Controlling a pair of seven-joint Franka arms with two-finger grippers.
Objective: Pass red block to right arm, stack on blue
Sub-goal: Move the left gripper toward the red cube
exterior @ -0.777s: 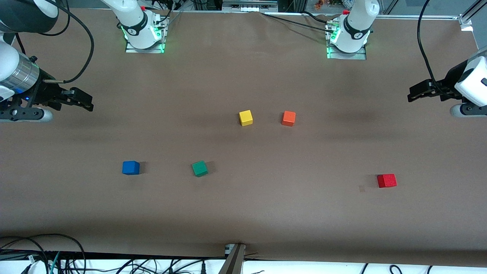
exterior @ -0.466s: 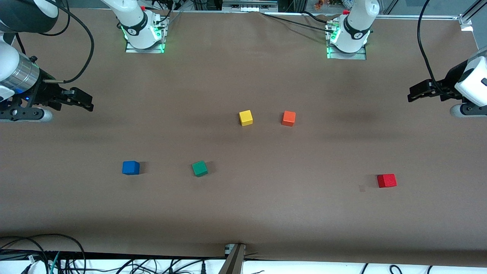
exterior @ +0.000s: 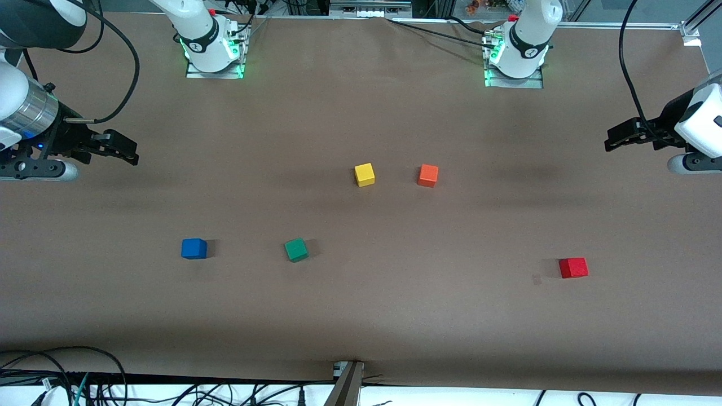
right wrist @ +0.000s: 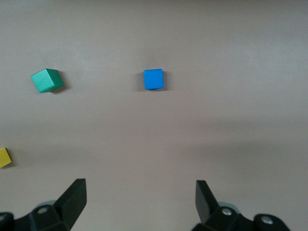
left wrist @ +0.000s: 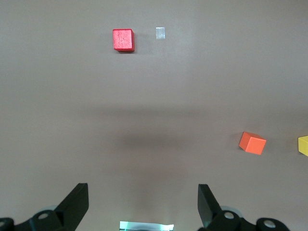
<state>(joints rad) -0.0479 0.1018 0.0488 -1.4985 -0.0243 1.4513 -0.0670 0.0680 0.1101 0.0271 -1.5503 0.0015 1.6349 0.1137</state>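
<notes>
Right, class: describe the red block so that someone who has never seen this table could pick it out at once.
Start on the brown table at the left arm's end. The red block sits there alone, nearer the front camera than the orange cube. It is the only bright red cube; the orange one is paler and sits mid-table beside a yellow cube.

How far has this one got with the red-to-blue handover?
Nothing is done yet. The red block sits untouched on the table toward the left arm's end, the blue block alone toward the right arm's end. The left gripper and right gripper hang open and empty. Pickup, handover and stacking all remain.
</notes>
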